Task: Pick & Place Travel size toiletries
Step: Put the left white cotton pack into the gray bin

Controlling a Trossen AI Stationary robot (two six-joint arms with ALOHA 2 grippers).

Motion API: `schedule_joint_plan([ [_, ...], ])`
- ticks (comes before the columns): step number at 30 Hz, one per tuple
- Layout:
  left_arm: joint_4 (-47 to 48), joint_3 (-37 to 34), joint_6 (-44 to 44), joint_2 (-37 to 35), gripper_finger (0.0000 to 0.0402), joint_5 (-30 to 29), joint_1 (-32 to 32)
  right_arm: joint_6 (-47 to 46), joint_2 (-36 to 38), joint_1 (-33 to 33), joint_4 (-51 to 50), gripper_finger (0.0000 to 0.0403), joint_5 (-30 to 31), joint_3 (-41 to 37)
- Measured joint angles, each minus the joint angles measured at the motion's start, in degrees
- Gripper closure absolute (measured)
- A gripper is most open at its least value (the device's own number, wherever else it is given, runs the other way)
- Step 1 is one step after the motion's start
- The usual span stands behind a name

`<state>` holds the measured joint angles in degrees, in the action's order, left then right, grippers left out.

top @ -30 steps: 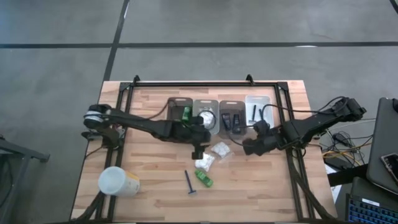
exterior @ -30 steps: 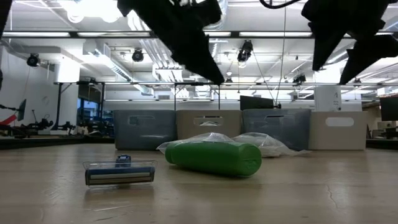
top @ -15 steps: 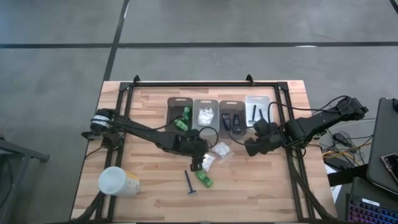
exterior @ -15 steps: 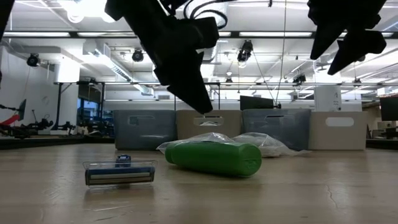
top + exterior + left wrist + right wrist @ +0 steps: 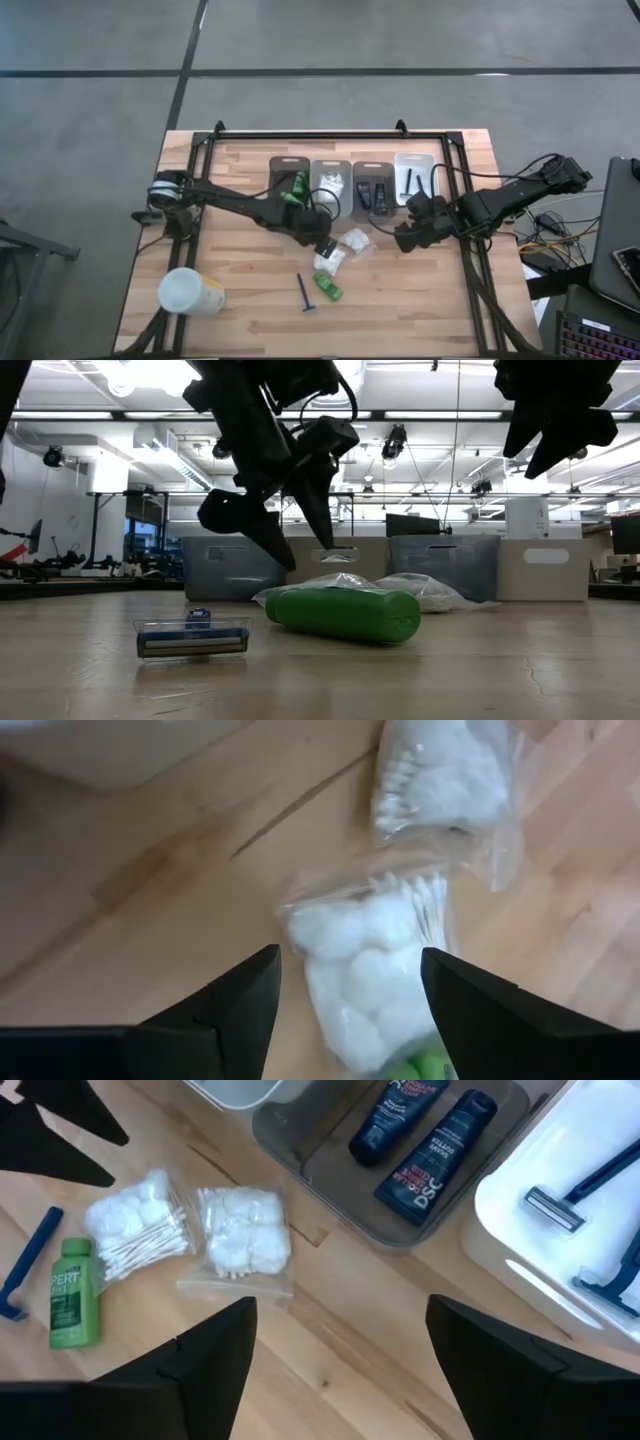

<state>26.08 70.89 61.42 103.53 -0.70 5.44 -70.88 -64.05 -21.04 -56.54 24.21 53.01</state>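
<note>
Two white packets [image 5: 330,260] [image 5: 355,240] lie on the table's middle. A green bottle [image 5: 328,288] lies on its side near them, and a dark razor [image 5: 305,295] lies flat beside it. My left gripper [image 5: 350,1010] hangs open just above the nearer packet [image 5: 375,960], one finger on either side, touching nothing. In the low view my left gripper [image 5: 310,555] points down, clear of the table. My right gripper [image 5: 405,235] hovers open to the right of the packets, high above the table [image 5: 555,430].
Four bins stand in a row at the far side: one with green bottles [image 5: 290,182], one with white packets [image 5: 330,182], one with black tubes [image 5: 430,1130], a white one with razors [image 5: 580,1190]. A large white cylinder [image 5: 190,292] lies near left.
My left gripper has sunk toward the nearer white packet and rolled about its own axis, so that both fingers now show spread apart in the low view. My right gripper has kept its place, rolled a little, and its fingers have drawn slightly closer.
</note>
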Motion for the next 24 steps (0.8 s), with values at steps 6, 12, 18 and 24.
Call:
schedule_joint_plan([
  [6, 0.10, -0.04, 5.72, 1.89, 0.0156, -0.08, 0.68, 1.45, 0.00, -0.09, 0.01, 0.0131, -0.02, -0.03],
  [12, 0.30, -0.21, 7.59, 3.64, 0.0156, -0.19, 1.20, 3.04, 0.00, -0.09, 0.05, 0.0144, -0.02, -0.13],
  [18, -2.89, -1.18, 7.21, 5.50, 0.0156, -0.09, 1.82, 3.61, 0.03, -0.09, 0.09, 0.0157, -0.04, -0.38],
  [24, -6.97, -1.71, 2.60, 6.05, 0.0157, -0.95, 2.49, 3.29, 0.04, -0.07, -0.03, 0.0151, -0.02, -0.83],
])
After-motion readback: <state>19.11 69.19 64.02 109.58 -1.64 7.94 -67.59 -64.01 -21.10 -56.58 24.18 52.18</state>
